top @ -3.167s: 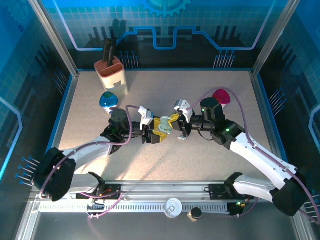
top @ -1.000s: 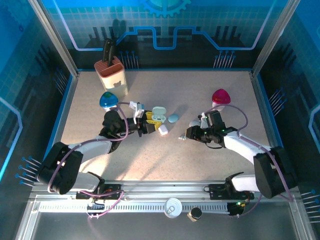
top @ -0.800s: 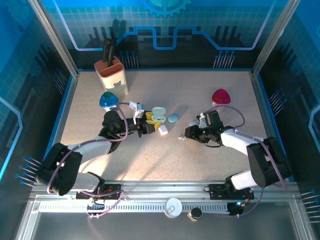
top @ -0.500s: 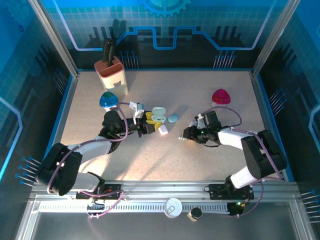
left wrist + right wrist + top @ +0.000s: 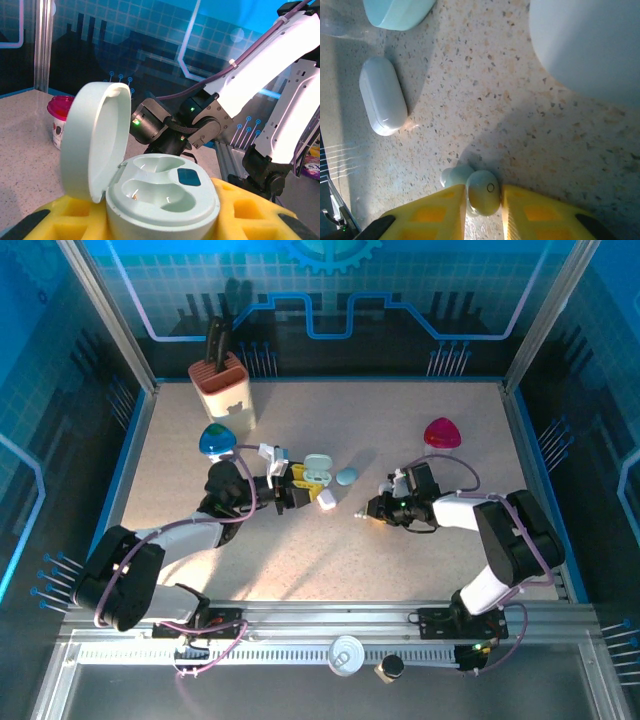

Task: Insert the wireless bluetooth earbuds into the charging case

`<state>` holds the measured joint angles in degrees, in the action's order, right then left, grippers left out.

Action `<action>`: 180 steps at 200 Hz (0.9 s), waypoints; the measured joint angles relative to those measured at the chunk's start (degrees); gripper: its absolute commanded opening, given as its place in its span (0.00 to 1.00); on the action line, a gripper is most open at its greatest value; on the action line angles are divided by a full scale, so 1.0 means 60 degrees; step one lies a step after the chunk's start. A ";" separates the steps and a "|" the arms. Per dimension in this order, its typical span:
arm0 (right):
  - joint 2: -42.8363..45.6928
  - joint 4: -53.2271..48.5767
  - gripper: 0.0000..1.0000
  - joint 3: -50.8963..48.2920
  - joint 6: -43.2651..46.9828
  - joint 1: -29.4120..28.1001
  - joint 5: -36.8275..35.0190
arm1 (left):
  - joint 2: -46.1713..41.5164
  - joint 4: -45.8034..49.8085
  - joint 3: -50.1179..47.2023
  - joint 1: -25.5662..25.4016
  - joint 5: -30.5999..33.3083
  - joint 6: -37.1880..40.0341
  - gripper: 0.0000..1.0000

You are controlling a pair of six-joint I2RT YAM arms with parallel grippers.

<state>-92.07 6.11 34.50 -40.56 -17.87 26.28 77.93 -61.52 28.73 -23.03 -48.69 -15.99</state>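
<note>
At the bottom middle of the right wrist view, the right gripper (image 5: 483, 199) is closing on one of the wireless bluetooth earbuds (image 5: 482, 190) between its yellow pads (image 5: 435, 210), low on the speckled table (image 5: 520, 110). Farther off, at the upper left, lies a white pill-shaped thing (image 5: 382, 95). Low in the left wrist view, the left gripper (image 5: 160, 225) squeezes the charging case (image 5: 162, 195), its lid (image 5: 95, 135) open. Behind it is the right arm (image 5: 260, 55).

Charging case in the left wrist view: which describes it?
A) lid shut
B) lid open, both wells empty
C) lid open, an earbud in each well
B: the charging case has its lid swung up, and both wells are bare.
</note>
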 measured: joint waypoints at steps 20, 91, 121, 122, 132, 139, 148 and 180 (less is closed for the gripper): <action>-0.0055 0.0095 0.18 0.0000 -0.0036 0.0000 0.0040 | 0.0000 0.0004 0.0000 0.0000 0.0000 0.0004 0.30; -0.0324 0.0601 0.23 0.0018 -0.0557 0.0011 0.0350 | 0.0000 0.0066 0.0000 0.0000 -0.0004 0.0000 0.30; -0.0528 0.0576 0.18 0.0168 -0.0681 0.0047 0.0415 | 0.0000 0.0066 0.0000 0.0000 -0.0007 0.0000 0.30; -0.0543 0.0572 0.18 0.0186 -0.0681 0.0044 0.0419 | 0.0000 0.0066 0.0000 0.0000 -0.0007 0.0004 0.30; -0.0637 0.0583 0.17 0.0277 -0.0681 0.0044 0.0441 | 0.0000 0.0066 0.0000 0.0000 -0.0007 0.0004 0.30; -0.0678 0.0586 0.16 0.0342 -0.0670 0.0044 0.0433 | 0.0000 0.0066 0.0000 0.0000 -0.0007 0.0004 0.30; -0.0688 0.0561 0.15 0.0397 -0.0667 0.0044 0.0379 | 0.0000 0.0066 0.0000 0.0000 -0.0007 0.0004 0.30; -0.0678 0.0259 0.14 0.0586 -0.0546 -0.0047 0.0153 | 0.0000 0.0066 0.0000 0.0000 -0.0007 0.0004 0.29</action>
<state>-96.14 7.66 38.02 -43.83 -18.15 27.20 77.93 -61.12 28.73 -23.03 -48.73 -15.97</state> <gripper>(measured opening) 0.144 0.351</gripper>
